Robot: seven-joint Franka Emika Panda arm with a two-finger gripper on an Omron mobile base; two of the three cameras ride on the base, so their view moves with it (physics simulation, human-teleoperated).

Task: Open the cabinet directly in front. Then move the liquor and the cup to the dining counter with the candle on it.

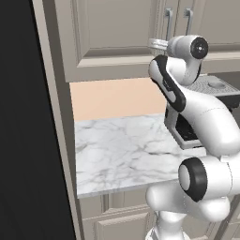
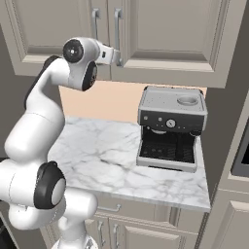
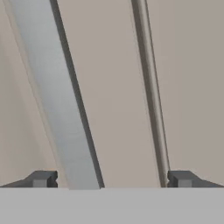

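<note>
Greige cabinet [image 3: 118,87] doors stand shut; between the wide-spread, empty gripper [image 3: 111,179] fingers [image 3: 41,178] rises a grey bar handle [image 3: 61,100].

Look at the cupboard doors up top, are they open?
No, both doors of the cabinet sit shut and flat, with the open gripper at a handle.

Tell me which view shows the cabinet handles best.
Right base view: both handles show on the closed cabinet, the open gripper at one. Hand view shows one handle very close; left base view shows two, partly behind the arm.
</note>
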